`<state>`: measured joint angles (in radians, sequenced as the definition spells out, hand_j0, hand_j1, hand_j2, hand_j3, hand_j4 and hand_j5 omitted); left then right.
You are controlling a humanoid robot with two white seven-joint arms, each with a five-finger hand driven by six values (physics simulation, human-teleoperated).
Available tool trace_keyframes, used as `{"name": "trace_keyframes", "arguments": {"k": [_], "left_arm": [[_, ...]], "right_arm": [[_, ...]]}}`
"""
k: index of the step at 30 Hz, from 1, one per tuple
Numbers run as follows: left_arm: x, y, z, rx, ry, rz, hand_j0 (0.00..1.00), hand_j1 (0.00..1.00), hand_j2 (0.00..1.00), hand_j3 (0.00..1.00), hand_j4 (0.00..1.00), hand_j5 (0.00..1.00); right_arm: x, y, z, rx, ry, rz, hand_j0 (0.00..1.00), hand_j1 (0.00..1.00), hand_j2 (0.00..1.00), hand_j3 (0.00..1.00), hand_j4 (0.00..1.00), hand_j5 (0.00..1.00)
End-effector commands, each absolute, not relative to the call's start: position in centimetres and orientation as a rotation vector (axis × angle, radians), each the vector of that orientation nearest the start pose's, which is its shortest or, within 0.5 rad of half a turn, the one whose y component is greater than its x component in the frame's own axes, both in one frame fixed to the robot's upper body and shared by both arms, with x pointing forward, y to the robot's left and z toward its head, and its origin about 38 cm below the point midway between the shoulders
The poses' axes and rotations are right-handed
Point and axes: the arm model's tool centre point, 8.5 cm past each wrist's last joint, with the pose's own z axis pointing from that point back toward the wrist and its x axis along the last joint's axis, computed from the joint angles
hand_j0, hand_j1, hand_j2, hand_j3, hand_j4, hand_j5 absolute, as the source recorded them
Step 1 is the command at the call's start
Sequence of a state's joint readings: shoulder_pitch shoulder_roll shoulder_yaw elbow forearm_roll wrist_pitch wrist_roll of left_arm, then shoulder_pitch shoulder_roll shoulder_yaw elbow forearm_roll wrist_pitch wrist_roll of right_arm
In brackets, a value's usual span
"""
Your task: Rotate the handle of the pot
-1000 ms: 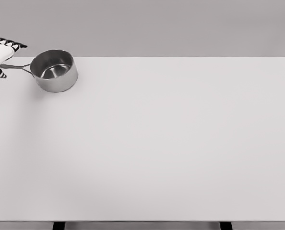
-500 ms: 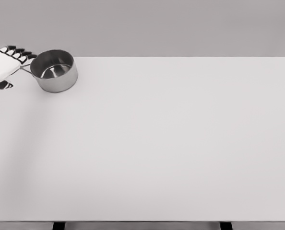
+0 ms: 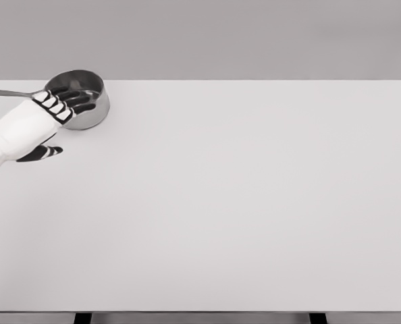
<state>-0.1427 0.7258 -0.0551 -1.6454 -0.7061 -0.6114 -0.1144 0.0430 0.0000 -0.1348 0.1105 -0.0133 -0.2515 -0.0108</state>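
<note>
The left hand (image 3: 42, 121) is seen at the left edge of the picture, its white arm entering from the lower left. Its dark fingers (image 3: 75, 101) are stretched out and spread over the near wall and rim of the pot (image 3: 86, 98), and the thumb (image 3: 42, 153) is held apart, lower down, over the table (image 3: 254, 202). Nothing is grasped by it; the hand is released, and whether the fingertips really touch the metal cannot be told from this view. The right hand is not seen at all.

At the far left corner of the table the pot is standing upright, close to the back edge. Its thin handle (image 3: 11, 93) is pointed to the left, almost parallel to that edge, and it is left free, just beyond the back of the hand.

The pot is judged to be of polished steel, so it should be stiff, not fragile, and rather light because it looks empty. Its smooth wall will probably be slippery under the fingers, and on the smooth table the whole pot may slide instead of turning. The handle is judged the better place to be taken: it is long and narrow, it can be closed inside the fingers, and a small push near its end should turn the body easily.
</note>
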Motion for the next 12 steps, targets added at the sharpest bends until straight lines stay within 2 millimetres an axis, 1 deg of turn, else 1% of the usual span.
{"name": "trace_keyframes", "arguments": {"k": [1, 5, 7, 12], "left_arm": [[37.1, 34.8, 21.5, 0.837, -1.766, -1.704, 1.0, 1.0, 1.0, 1.0, 1.0, 1.0], [36.0, 34.6, 19.0, 0.773, -1.728, -1.708, 1.0, 1.0, 1.0, 1.0, 1.0, 1.0], [35.8, 34.6, 18.5, 0.76, -1.719, -1.707, 1.0, 1.0, 1.0, 1.0, 1.0, 1.0], [35.7, 34.2, 18.0, 0.747, -1.713, -1.706, 1.0, 1.0, 1.0, 1.0, 1.0, 1.0]], "right_arm": [[-4.0, -27.1, -25.6, -0.113, -0.104, -0.144, 1.0, 1.0, 1.0, 1.0, 1.0, 1.0], [-4.0, -27.1, -25.6, -0.111, -0.104, -0.144, 1.0, 1.0, 1.0, 1.0, 1.0, 1.0], [-4.0, -27.1, -25.6, -0.113, -0.104, -0.144, 1.0, 1.0, 1.0, 1.0, 1.0, 1.0], [-4.0, -27.1, -25.6, -0.113, -0.103, -0.143, 1.0, 1.0, 1.0, 1.0, 1.0, 1.0]]}}
